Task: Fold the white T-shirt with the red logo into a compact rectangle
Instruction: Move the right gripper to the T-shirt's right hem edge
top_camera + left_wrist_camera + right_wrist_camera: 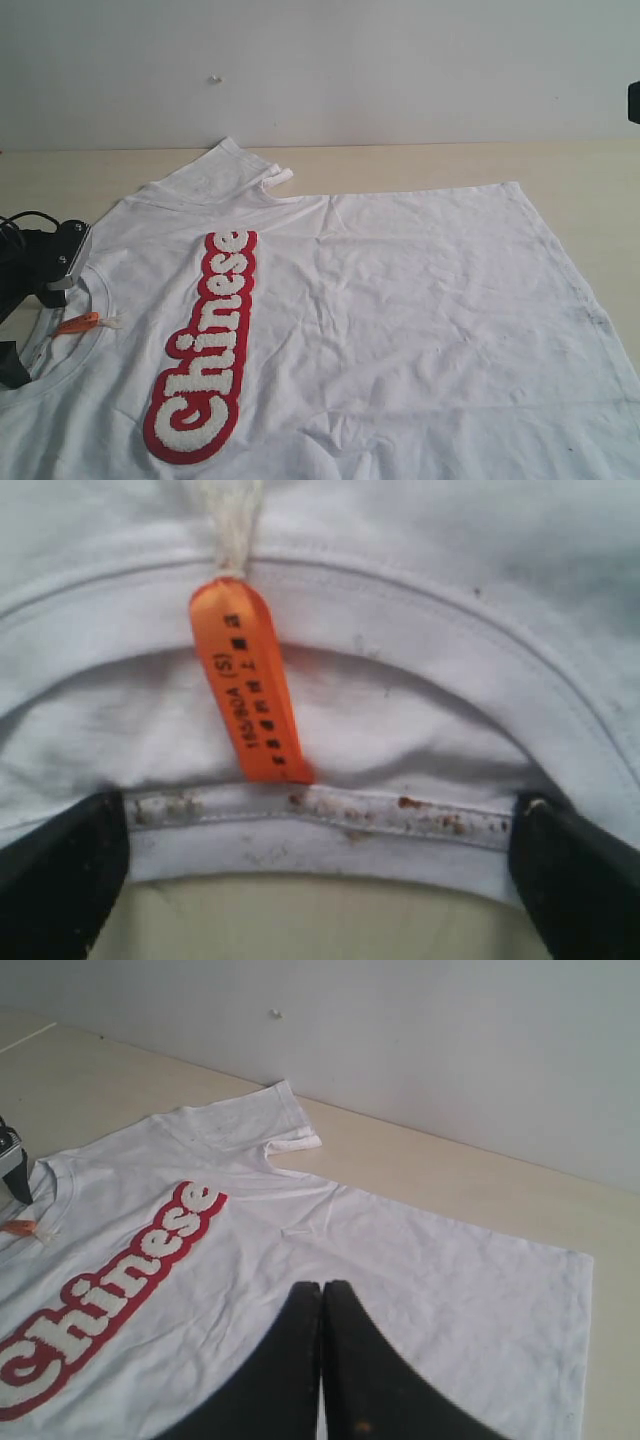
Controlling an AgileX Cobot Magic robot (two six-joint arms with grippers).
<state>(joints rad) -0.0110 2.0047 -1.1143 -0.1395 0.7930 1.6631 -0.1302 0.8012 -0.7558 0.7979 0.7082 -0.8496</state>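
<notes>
A pale wooden table [400, 165] stands against a plain white wall [400, 70]. In the exterior view the white T-shirt [420, 300] lies spread flat on it, front up, collar [95, 300] to the left and hem to the right. The red logo [205, 350] runs across the chest. One sleeve [235, 170] points toward the wall. The left gripper [35, 320] sits at the neck opening, just beside the orange neck tag [78, 322].

In the left wrist view its jaws stand wide apart, one dark finger at each side of the collar's near rim. They hold nothing. The tag hangs between them, further in.

In the right wrist view the right gripper [322, 1290] hangs above the shirt's body with its fingers pressed together and nothing between them. The logo and sleeve lie beyond it.

No fold shows in the cloth, so I judge the task to be at its start, in the first grasp. The next move likely calls for the left claw to close on the collar rim alone, clear of the tag. The right claw must open and come down to the cloth before it can lift anything.
</notes>
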